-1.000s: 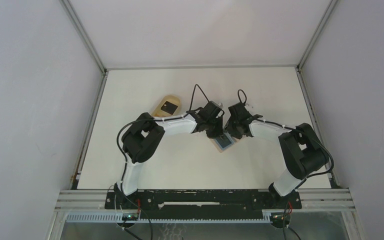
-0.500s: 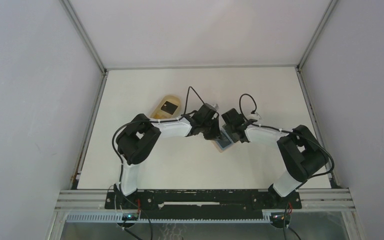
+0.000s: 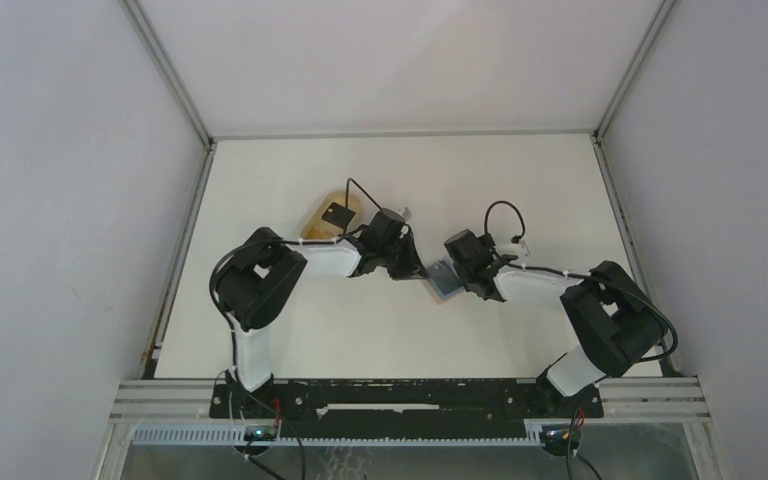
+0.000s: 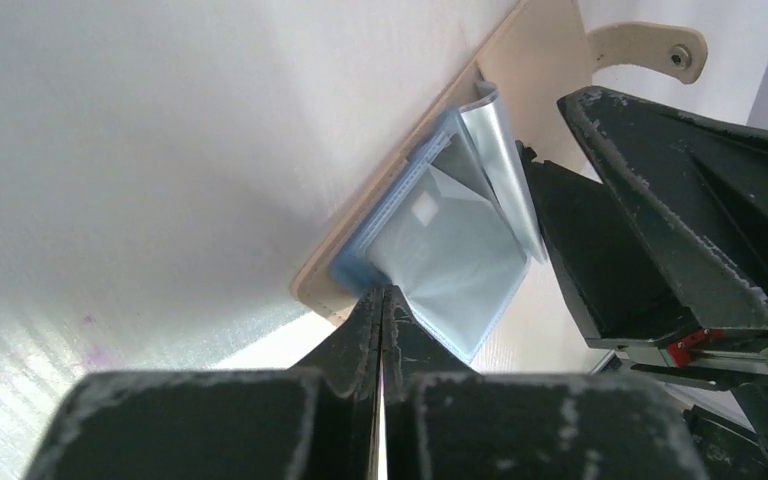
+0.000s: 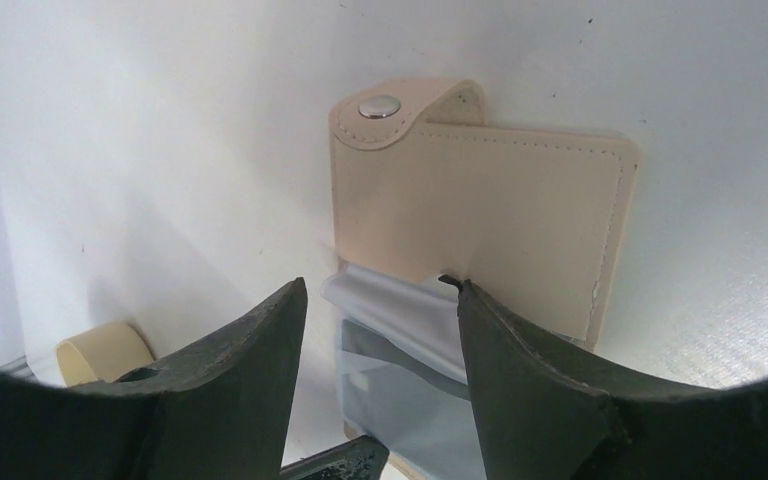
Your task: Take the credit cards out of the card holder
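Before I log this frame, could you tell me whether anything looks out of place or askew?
The clear plastic sleeves of the open card holder lie unevenly, one curling upward at its edge.

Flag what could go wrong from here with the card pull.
1. The left jaws are shut right at the edge of the holder's plastic sleeves: a thin hold, if any, so it may slip.
2. The right jaws stand open over the holder, not pinning it; the holder may drag along with the cards.
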`<action>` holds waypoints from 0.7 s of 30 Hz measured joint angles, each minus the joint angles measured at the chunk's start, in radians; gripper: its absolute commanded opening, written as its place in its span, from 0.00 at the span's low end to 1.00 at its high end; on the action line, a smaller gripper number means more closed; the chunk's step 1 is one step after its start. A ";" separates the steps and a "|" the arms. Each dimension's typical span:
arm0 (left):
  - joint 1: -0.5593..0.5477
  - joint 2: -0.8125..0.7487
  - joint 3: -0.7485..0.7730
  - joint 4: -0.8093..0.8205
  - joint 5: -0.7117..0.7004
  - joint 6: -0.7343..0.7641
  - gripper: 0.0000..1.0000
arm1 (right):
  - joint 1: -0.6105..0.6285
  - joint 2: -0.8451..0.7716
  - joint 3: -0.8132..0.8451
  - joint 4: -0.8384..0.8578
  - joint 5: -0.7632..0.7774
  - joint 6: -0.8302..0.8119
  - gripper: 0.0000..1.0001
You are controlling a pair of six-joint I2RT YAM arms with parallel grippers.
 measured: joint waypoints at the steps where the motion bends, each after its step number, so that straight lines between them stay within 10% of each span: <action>1: 0.001 -0.001 -0.010 0.014 0.007 -0.005 0.00 | 0.000 -0.001 -0.001 0.006 0.007 0.000 0.68; 9: -0.002 -0.006 -0.056 0.078 0.012 -0.030 0.00 | -0.055 -0.100 -0.054 0.060 0.043 -0.180 0.66; 21: -0.010 -0.014 -0.057 0.069 -0.022 -0.029 0.00 | -0.007 -0.385 -0.002 0.146 -0.287 -0.931 0.61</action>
